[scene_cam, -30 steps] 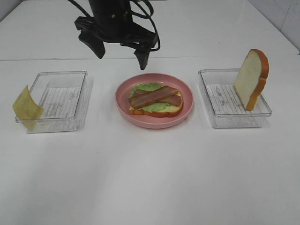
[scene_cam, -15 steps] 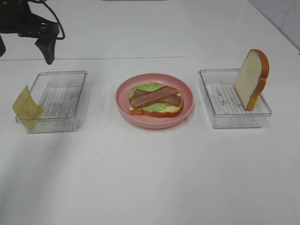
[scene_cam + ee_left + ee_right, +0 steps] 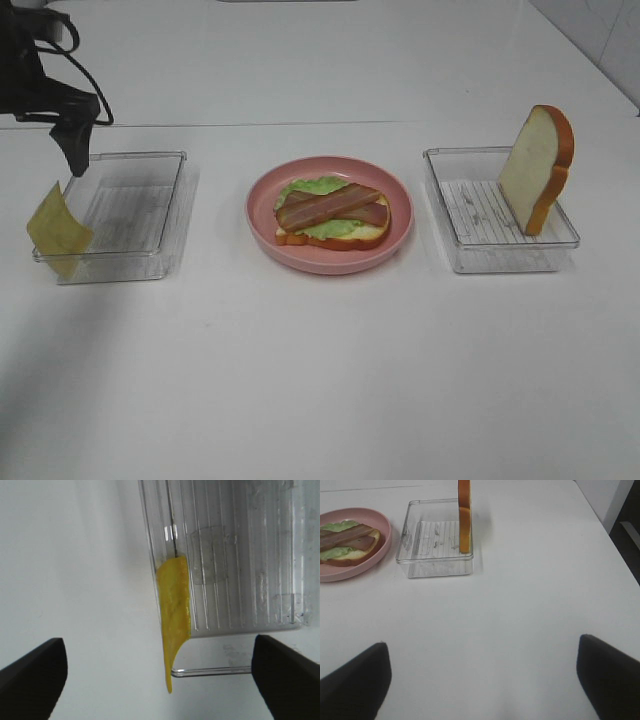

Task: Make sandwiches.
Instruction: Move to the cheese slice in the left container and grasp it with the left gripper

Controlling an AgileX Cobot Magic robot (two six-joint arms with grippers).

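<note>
On the pink plate [image 3: 402, 205] lies a half-built sandwich [image 3: 332, 212]: a bread slice with green lettuce and two crossed bacon strips, also seen in the right wrist view [image 3: 347, 542]. A second bread slice [image 3: 535, 165] stands upright in the right clear tray [image 3: 500, 255]. The yellow cheese square [image 3: 57, 230] leans over the outer wall of the left clear tray [image 3: 130, 210]. My left gripper [image 3: 160, 677] hangs open above the cheese [image 3: 175, 615], with one finger [image 3: 75, 150] showing at the far left. My right gripper [image 3: 480, 680] is open over bare table, with nothing between its fingers.
The left tray [image 3: 235, 555] holds nothing but the cheese on its wall. The right tray [image 3: 435, 565] holds only the upright bread [image 3: 464, 525]. White table surrounds the plate and both trays, and its right edge [image 3: 607, 525] drops off beyond the right tray.
My left arm has swung from behind the plate to the far left and come down toward the cheese at the left tray. Plate, trays and food have not moved.
</note>
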